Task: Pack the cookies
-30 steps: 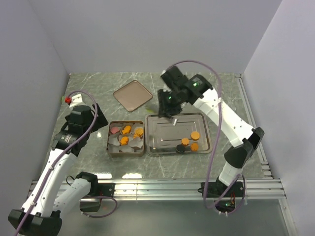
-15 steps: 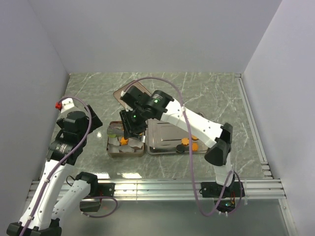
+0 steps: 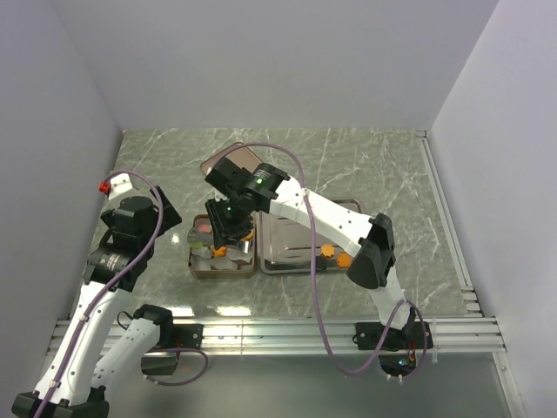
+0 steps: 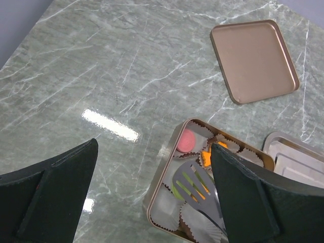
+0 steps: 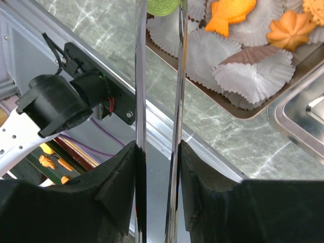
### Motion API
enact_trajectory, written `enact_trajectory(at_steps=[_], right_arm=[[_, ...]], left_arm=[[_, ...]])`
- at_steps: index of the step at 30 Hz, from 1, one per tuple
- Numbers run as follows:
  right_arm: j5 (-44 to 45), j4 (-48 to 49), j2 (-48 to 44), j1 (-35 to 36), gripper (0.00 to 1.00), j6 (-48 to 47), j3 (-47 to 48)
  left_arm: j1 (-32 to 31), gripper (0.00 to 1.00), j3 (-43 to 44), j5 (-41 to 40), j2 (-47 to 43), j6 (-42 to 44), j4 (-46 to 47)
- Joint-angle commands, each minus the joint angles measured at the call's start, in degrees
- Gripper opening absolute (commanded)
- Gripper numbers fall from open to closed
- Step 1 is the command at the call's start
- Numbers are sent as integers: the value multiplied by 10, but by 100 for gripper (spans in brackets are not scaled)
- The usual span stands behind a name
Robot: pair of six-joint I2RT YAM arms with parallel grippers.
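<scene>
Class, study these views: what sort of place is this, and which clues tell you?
Probably a robotics test cell, not a kitchen: plain pale walls box in a green marble-patterned tabletop, with white robot arms bolted to a slotted aluminium rail.

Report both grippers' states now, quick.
Left gripper: open, holding nothing.
Right gripper: partly open around the metal spatula.
</scene>
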Motion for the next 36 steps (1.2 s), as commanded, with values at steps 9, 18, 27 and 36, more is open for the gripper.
enact_trajectory(at_steps=[9, 18, 27, 36], right_arm=[[1, 30, 23, -3, 48, -8, 15], [3, 31, 27, -12, 54, -10, 16], [11, 11, 9, -27, 56, -6, 52], [90, -30, -149, -75, 56, -20, -59]], left_arm=[[-2, 99, 0, 6, -1, -1, 20], [-2, 99, -1, 9, -2, 0, 21], [-2, 99, 0, 10, -2, 1, 21], [-2, 99, 0, 14, -2, 3, 23]])
